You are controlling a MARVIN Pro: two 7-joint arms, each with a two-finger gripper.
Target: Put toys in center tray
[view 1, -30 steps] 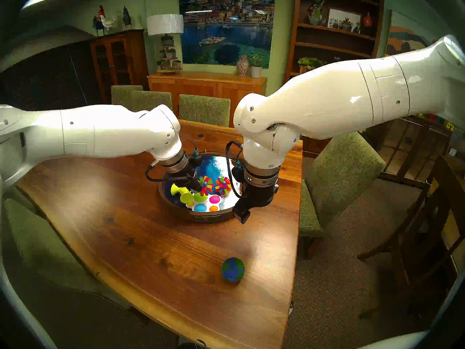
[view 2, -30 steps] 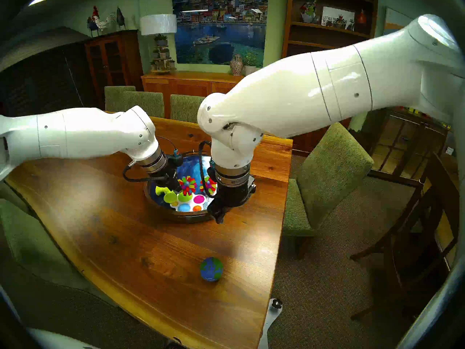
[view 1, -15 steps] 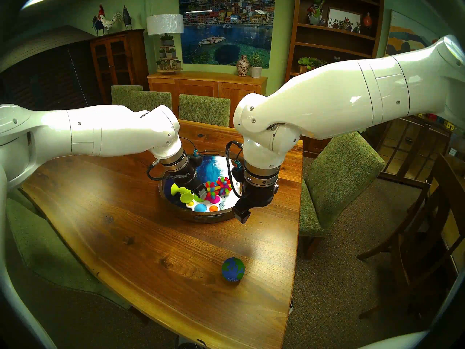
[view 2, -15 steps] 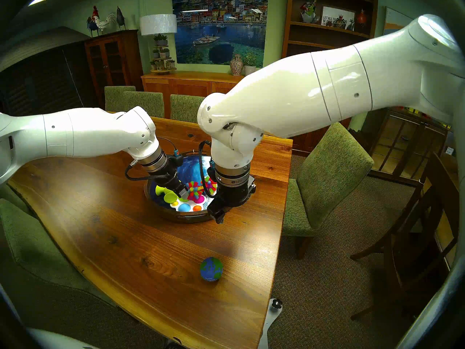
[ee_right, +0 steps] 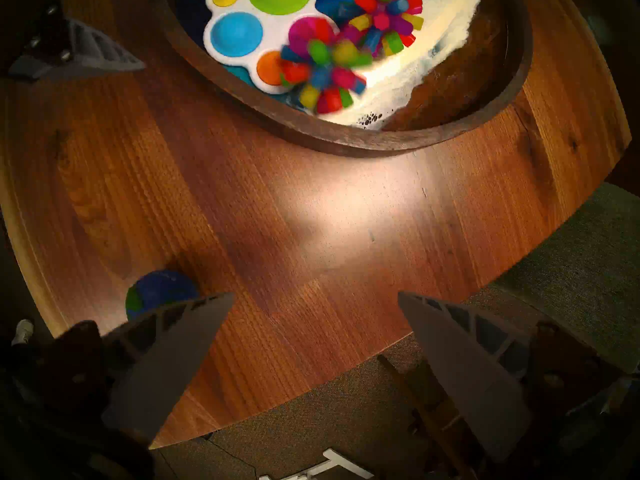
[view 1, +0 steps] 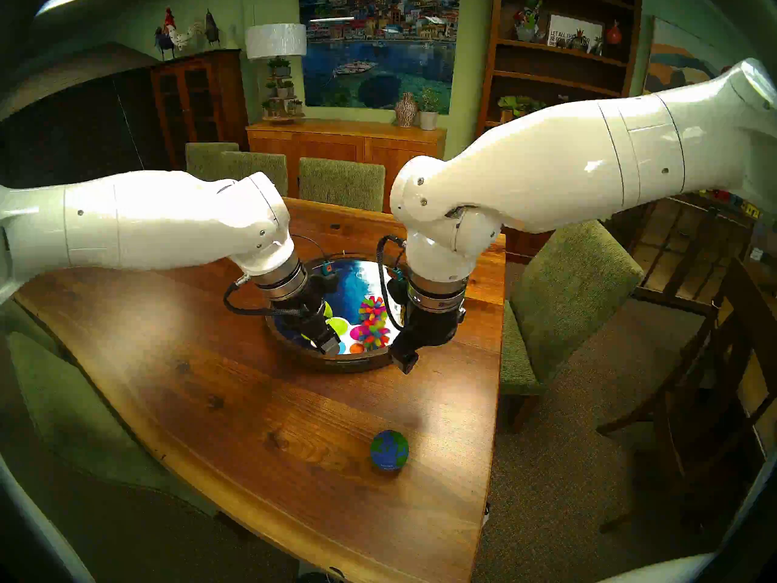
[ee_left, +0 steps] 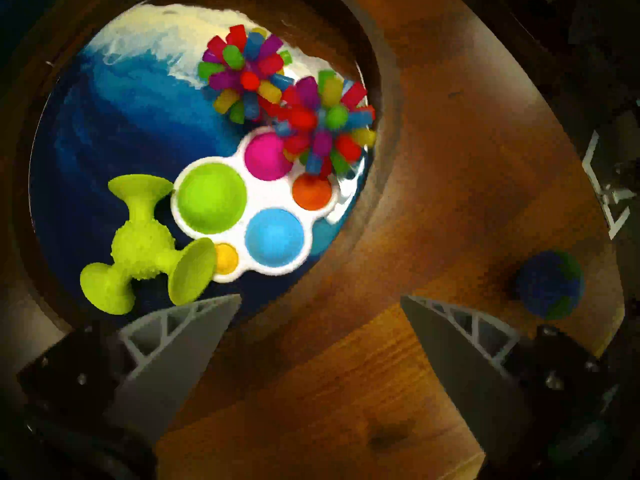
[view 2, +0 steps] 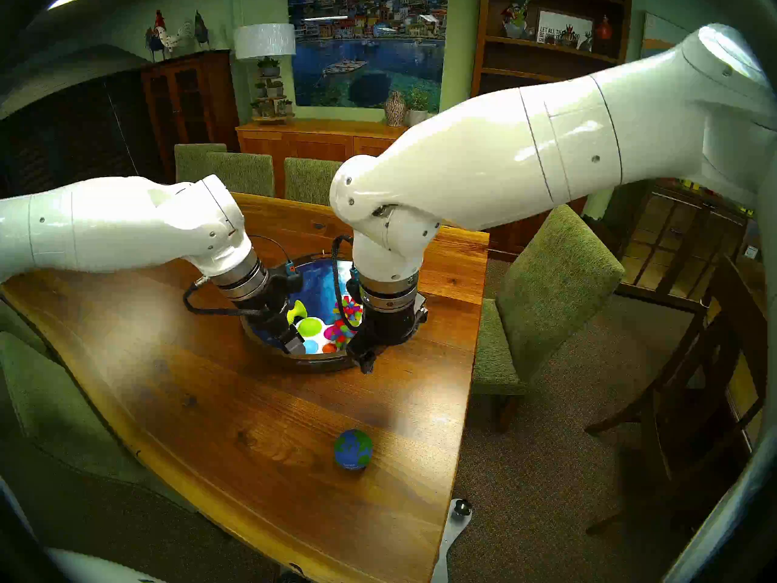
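Now the left gripper (ee_left: 320, 297) and right gripper (ee_right: 315, 295) both gape empty beside the round dark-rimmed ocean-pattern tray (ee_left: 384, 178); the blue-green globe ball (view 1: 389, 450) sits apart on the wooden desk (view 1: 235, 401).

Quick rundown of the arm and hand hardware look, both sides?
Both arms are glossy white shells with thin seam lines and small screw heads. Each wrist ends in a silver metal ring, then a black hand body. A black braided cable loops beside each wrist, with a teal connector. The left hand and right hand each have two grey, pointed fingers with triangular truss cut-outs.
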